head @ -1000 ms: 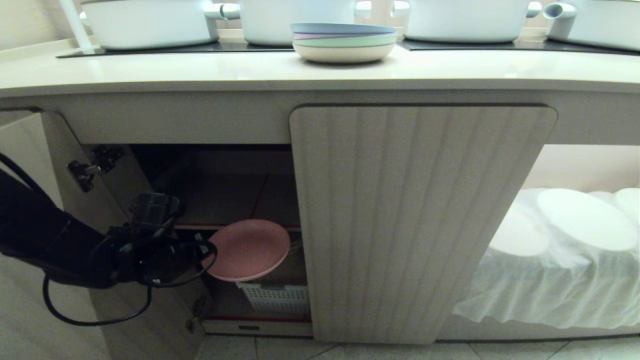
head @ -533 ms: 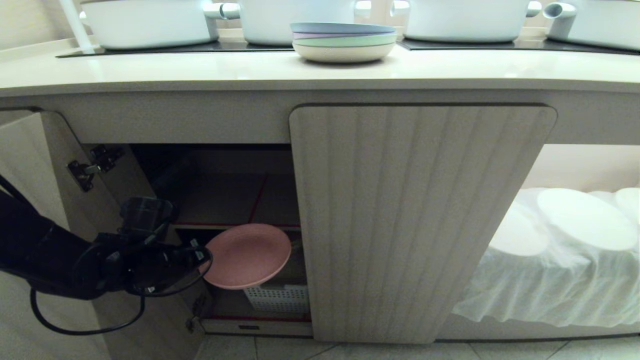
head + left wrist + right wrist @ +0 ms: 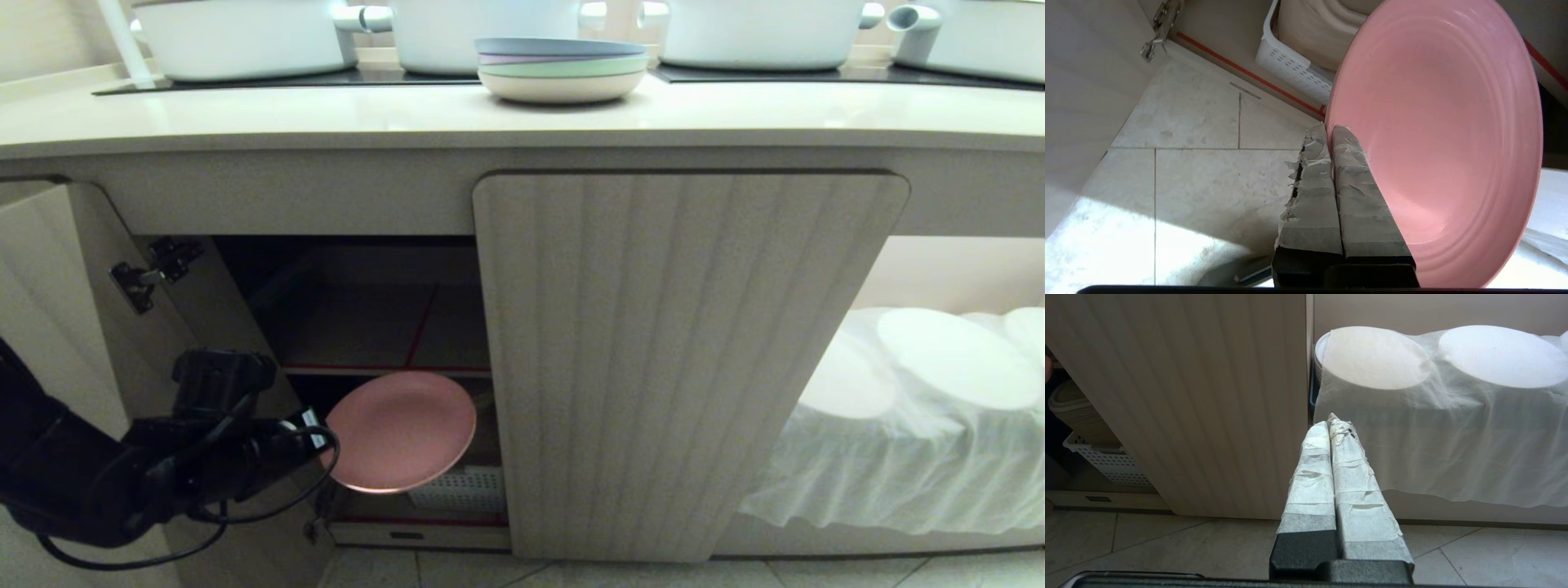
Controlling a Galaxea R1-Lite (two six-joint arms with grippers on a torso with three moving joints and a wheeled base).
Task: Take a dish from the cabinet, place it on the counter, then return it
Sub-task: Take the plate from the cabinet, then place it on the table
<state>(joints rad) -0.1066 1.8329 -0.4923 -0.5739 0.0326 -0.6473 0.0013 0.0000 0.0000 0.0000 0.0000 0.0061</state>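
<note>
We see a matte pink dish (image 3: pixel 1437 134) with faint concentric rings pinched at its rim by our left gripper (image 3: pixel 1329 130), whose fingers (image 3: pixel 1355 179) are wrapped in off-white tape over black. Beyond the gripper, a white perforated basket (image 3: pixel 1290 67) and red shelf edging (image 3: pixel 1241 70); below it, pale grey marbled floor tiles (image 3: pixel 1184 175). The cabinet door (image 3: pixel 678 359) is beige with vertical fluting.

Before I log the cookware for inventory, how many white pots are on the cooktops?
4 white pots, in a row at the counter's back: far left, left of centre behind the stacked plates, right of centre, and far right, cut off by the picture's edge. More may sit outside the view.
</note>
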